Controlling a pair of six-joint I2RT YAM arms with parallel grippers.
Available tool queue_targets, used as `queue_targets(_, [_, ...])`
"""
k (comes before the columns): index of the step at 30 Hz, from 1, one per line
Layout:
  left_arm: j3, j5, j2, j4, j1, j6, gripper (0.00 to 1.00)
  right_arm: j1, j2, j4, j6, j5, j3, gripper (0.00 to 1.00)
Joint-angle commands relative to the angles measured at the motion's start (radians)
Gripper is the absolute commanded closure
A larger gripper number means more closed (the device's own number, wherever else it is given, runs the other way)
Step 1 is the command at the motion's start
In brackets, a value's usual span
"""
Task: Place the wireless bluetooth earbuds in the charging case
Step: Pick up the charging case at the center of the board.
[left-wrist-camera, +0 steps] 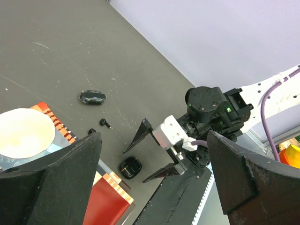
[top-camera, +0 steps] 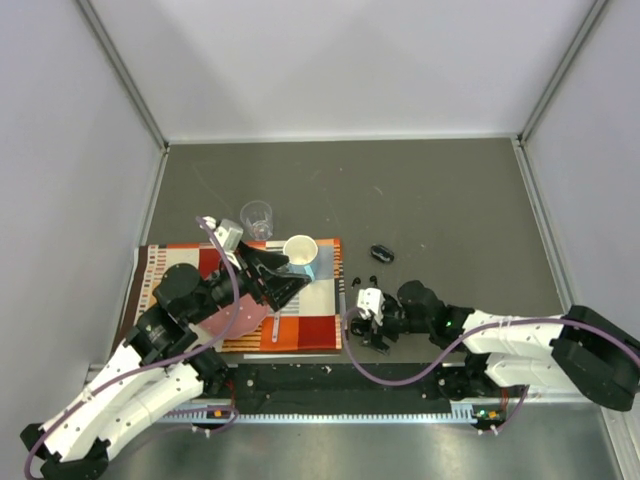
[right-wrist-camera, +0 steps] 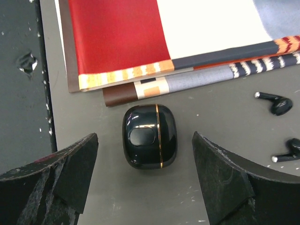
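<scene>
The right hand (top-camera: 373, 328) hung low over the bench (top-camera: 450, 200) with its jaws spread wide and nothing in them. They straddled the case (right-wrist-camera: 150, 136), one finger on each side with a gap on both. That placement suited a side grip: the case lay flat on its back just off the corner of the mat (right-wrist-camera: 117, 37), and closing from there would pinch it across its narrow width. The gold seam ran unbroken around the case, so the lid looked shut. My guess is it had to be seized and opened before anything could go in.

Two buds (right-wrist-camera: 274, 103) lay loose on the bench just beyond the case, close together and a little apart from the mat's edge, neither touching the case nor either hand. They were not yet seated, so the task looked barely begun.

The left hand (top-camera: 283, 278) was also wide open and empty. It was raised over the mat beside the mug (top-camera: 300, 248) and aimed across at the right hand's work area. From there it could probably come in to steady the case or lift the lid. A far case (left-wrist-camera: 92, 97) sat alone farther out on the bench, well apart from both hands.
</scene>
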Motion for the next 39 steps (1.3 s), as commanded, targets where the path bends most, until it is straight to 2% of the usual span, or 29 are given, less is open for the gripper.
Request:
queue_targets(1, [-0.007, -0.005, -0.02, 0.015, 0.001, 0.028, 0.02, 0.008, 0.064, 0.131, -0.042, -0.032, -0.009, 0.2])
queue_targets(10, [-0.003, -0.034, -0.031, -0.017, 0.001, 0.019, 0.02, 0.005, 0.095, 0.165, -0.029, 0.005, -0.016, 0.26])
queue_targets(13, [0.008, -0.063, -0.028, -0.034, 0.001, 0.0, 0.02, -0.003, 0.092, 0.17, -0.025, -0.002, -0.019, 0.37])
queue_targets(14, [0.011, -0.059, -0.026, -0.037, 0.001, 0.0, 0.01, -0.005, 0.09, 0.167, -0.021, -0.002, -0.018, 0.37])
queue_targets(23, [0.011, -0.029, -0.048, -0.01, 0.001, 0.009, 0.01, -0.008, 0.114, 0.13, -0.026, -0.043, 0.01, 0.34])
queue_targets(29, [0.011, -0.012, -0.039, -0.014, 0.001, 0.019, 0.02, -0.006, 0.171, 0.064, 0.033, -0.023, 0.079, 0.34])
queue_targets(39, [0.02, -0.022, -0.037, -0.042, 0.001, 0.045, 0.02, -0.008, 0.167, 0.093, 0.077, 0.051, 0.061, 0.35])
